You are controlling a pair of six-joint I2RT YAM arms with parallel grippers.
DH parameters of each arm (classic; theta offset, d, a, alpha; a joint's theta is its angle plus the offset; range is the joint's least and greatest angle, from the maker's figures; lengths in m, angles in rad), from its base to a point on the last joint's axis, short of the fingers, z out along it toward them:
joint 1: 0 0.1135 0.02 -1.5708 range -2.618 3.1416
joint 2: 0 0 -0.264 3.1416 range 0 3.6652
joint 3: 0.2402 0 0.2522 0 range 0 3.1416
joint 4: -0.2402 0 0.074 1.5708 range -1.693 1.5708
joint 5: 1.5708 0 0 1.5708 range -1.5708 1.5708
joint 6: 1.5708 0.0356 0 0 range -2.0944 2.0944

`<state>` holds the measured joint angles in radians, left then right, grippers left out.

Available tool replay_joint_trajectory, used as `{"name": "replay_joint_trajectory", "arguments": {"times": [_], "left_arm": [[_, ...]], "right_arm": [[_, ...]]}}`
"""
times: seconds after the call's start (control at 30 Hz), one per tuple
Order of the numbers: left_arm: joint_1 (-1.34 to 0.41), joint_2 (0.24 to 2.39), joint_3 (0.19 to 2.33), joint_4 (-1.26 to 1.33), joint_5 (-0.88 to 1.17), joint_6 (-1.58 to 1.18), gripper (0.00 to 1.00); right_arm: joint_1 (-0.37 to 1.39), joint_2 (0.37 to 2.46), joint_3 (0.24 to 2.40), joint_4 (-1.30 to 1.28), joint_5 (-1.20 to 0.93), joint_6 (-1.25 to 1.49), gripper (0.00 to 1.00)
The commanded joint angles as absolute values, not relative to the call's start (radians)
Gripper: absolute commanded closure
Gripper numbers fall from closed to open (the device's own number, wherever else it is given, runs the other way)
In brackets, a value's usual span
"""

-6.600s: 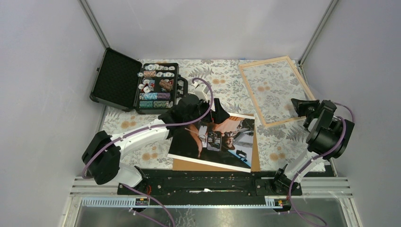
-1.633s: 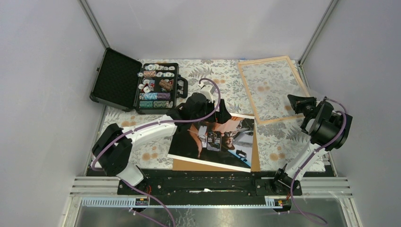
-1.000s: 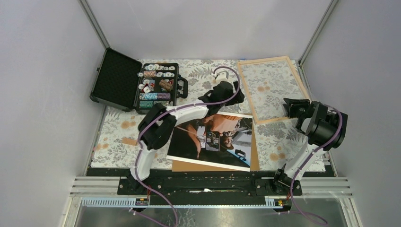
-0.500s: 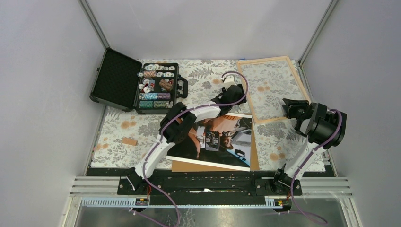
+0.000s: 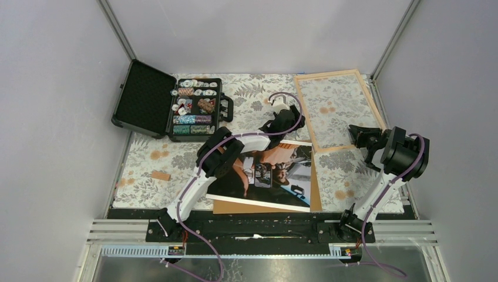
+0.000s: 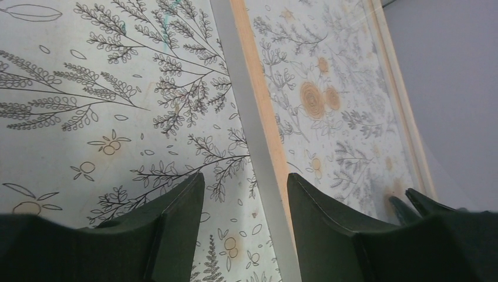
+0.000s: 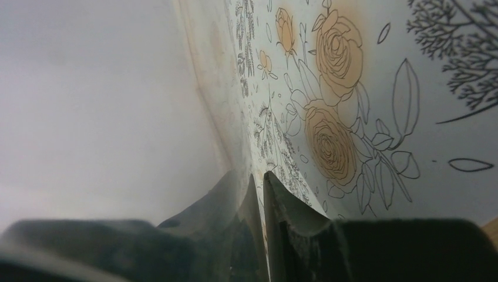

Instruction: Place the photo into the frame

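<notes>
The left arm [image 5: 235, 141] is stretched far forward and rightward from its base, with its elbow over the left part of the photo [image 5: 267, 170]. The left gripper [image 6: 244, 179] is held low at the left rail of the frame [image 5: 326, 74], fingers spread with that rail seen between them (whether it is touched cannot be told). The right arm [image 5: 382, 188] is folded upward, its wrist bent toward the frame's near right corner. There the right gripper [image 7: 256, 176] is drawn almost together, the frame's edge running into the thin slit between the fingers. The frame's right rail is set close along the side wall, its far rail near the back wall. The photo is laid face up on a brown backing board [image 5: 317, 194], just nearer than the frame and to its left. Floral cloth [image 5: 252, 94] is left bare between the frame's left rail and the open chip case [image 5: 144, 100].
</notes>
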<state>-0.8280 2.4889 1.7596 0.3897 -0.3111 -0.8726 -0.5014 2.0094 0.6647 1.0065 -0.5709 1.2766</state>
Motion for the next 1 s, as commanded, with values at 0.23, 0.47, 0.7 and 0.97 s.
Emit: {"name": "replay_joint_trajectory", "arguments": {"times": [0.23, 0.47, 0.7, 0.97], "left_arm": [[-0.82, 2.464, 1.736, 0.497, -0.277, -0.917, 0.43], [-0.818, 2.45, 1.7, 0.519, -0.287, -0.924, 0.44], [-0.812, 2.386, 1.637, 0.577, -0.273, -0.817, 0.43], [-0.811, 2.336, 1.582, 0.627, -0.282, -0.744, 0.4]], "right_arm": [[-0.491, 2.017, 0.678, 1.034, -0.634, 1.268, 0.82], [-0.494, 2.002, 0.692, 0.955, -0.634, 1.202, 0.6], [-0.492, 1.882, 0.73, 0.629, -0.535, 1.023, 0.37], [-0.488, 1.742, 0.715, 0.355, -0.453, 0.896, 0.19]]}}
